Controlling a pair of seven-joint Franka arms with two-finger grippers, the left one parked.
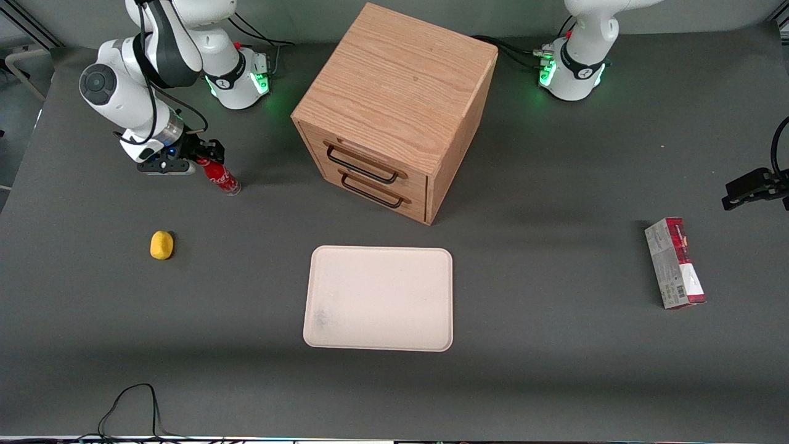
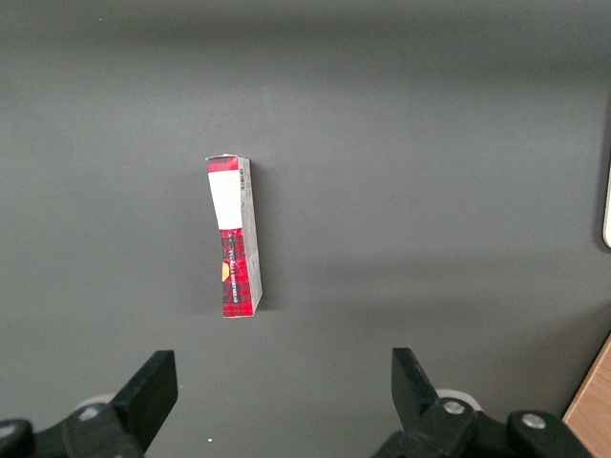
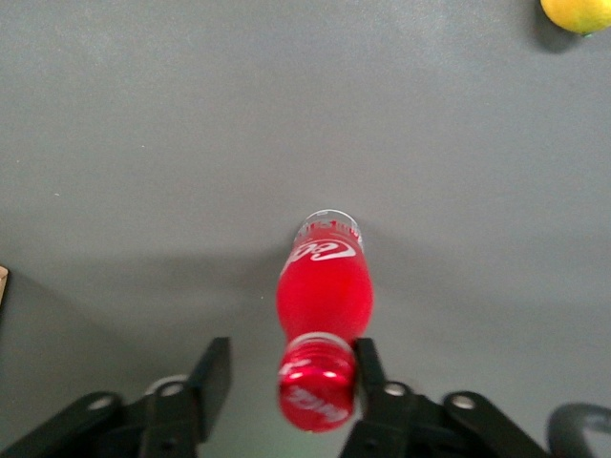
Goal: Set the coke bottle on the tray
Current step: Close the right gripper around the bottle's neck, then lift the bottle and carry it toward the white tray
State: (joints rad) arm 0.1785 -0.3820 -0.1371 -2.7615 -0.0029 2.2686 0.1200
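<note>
The coke bottle (image 1: 219,176) is small and red with a red cap. It stands on the grey table toward the working arm's end, its cap leaning toward my gripper. My right gripper (image 1: 198,158) is down at cap height, open. In the right wrist view the cap (image 3: 317,382) sits between the fingers of my gripper (image 3: 291,367). It touches one finger (image 3: 368,361), with a clear gap to the other. The bottle's body (image 3: 325,291) shows beyond the cap. The cream tray (image 1: 379,299) lies flat, nearer the front camera, in front of the drawer cabinet, with nothing on it.
A wooden two-drawer cabinet (image 1: 394,111) stands mid-table, beside the bottle. A yellow lemon-like object (image 1: 161,245) lies nearer the camera than the bottle and shows in the right wrist view (image 3: 578,11). A red-and-grey carton (image 1: 675,262) lies toward the parked arm's end, also in the left wrist view (image 2: 234,239).
</note>
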